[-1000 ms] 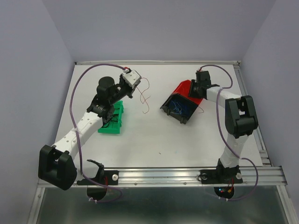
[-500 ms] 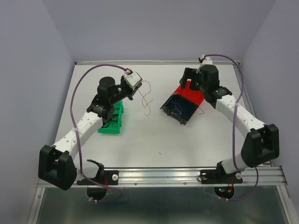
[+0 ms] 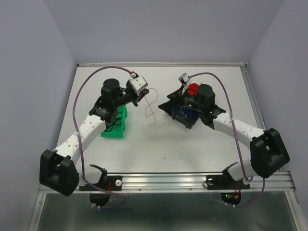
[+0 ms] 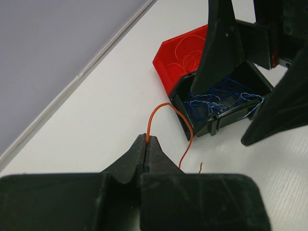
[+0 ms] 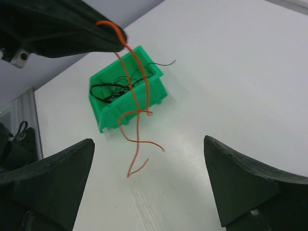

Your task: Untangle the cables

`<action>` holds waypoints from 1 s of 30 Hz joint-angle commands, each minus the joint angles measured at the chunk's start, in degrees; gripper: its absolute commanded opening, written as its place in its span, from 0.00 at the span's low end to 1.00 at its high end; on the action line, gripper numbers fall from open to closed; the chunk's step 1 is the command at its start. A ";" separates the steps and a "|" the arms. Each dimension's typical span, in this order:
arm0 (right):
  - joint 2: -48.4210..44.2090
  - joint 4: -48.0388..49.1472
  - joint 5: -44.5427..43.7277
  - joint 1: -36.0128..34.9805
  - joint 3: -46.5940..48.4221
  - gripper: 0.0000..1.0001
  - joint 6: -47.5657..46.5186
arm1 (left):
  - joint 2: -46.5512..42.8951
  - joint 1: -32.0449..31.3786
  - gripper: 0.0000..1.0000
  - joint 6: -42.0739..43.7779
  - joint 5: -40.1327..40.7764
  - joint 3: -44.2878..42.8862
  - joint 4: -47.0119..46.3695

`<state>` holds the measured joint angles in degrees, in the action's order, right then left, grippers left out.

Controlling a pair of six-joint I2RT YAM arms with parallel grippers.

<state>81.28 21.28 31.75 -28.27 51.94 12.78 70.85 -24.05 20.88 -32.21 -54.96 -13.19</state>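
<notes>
My left gripper is shut on the top end of a thin red cable, which dangles in curls above the table. The right wrist view shows the same red cable hanging in front of a green bin that holds black cables. My right gripper is open wide and empty, aimed at the dangling cable from the right, and it hovers over a black bin of blue cables. Behind that stands a red bin with more red cables.
The green bin lies under my left forearm. My right arm covers most of the black bin and red bin. White walls close the table at the back and sides, and a metal rail runs along the near edge.
My right arm has risen from the red bin and swung left to above the black one, and its jaws have opened wide. My left gripper has kept its hold on the red cable and has hardly moved.
</notes>
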 commanded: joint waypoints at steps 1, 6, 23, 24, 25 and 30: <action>2.91 17.56 8.16 -2.92 -1.94 1.00 1.29 | -1.41 -0.38 0.00 -1.37 -2.77 -3.14 -0.35; 7.93 18.36 4.13 -6.62 1.84 1.00 0.24 | -1.59 -0.56 0.00 -1.99 -3.92 -3.22 0.09; 16.11 35.58 -0.99 -10.57 0.61 0.42 4.71 | -2.21 -0.82 0.00 -2.69 -4.62 -3.31 0.53; 16.37 35.67 -0.90 -10.75 0.88 0.36 4.89 | -2.29 -0.73 0.00 -2.78 -4.53 -3.31 0.53; 16.55 35.59 -0.98 -10.75 0.88 0.23 5.06 | -2.21 -0.82 0.00 -2.95 -4.45 -3.31 0.53; 15.67 35.50 -2.38 -10.93 -1.05 0.01 4.98 | -2.65 -0.82 0.00 -3.83 -3.30 -2.79 -0.78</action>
<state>97.84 51.53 31.16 -38.68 51.27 17.74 70.74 -24.45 18.37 -35.51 -55.42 -11.25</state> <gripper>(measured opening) 0.072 0.030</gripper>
